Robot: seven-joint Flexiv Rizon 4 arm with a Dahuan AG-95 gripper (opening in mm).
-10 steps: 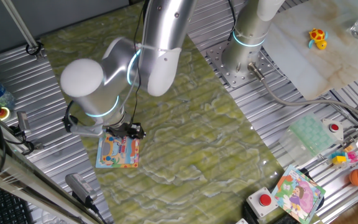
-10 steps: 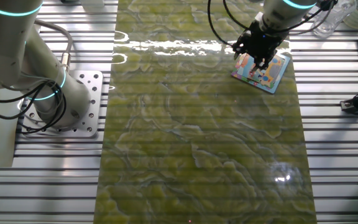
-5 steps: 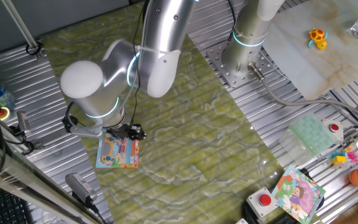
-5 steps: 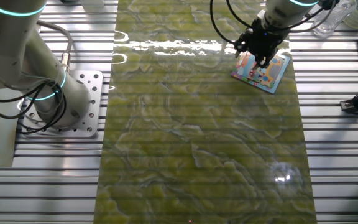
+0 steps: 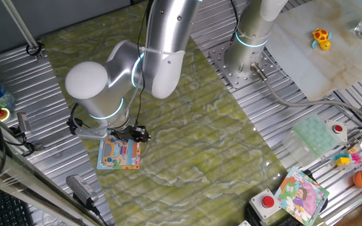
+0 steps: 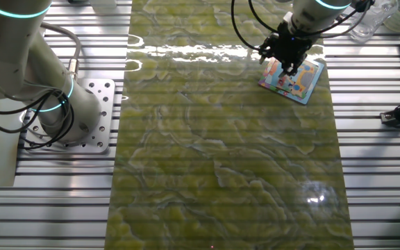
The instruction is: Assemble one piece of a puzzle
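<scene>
Puzzle (image 5: 119,154) lies flat near one edge of your tabletop (image 5: 187,132), and your claw (image 5: 135,133) is low above its upper corner. Piece is not visible; claw grip you cannot tell.

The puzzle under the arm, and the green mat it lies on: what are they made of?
The puzzle looks like flat printed cardboard: thin, stiff, matte colours. The green mat looks like glossy plastic or oilcloth with a marbled print; lamp glare shows on it in the other fixed view. Both are guesses.

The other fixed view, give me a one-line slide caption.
Gripper poised over the upper edge of the puzzle on a green mat.
</scene>
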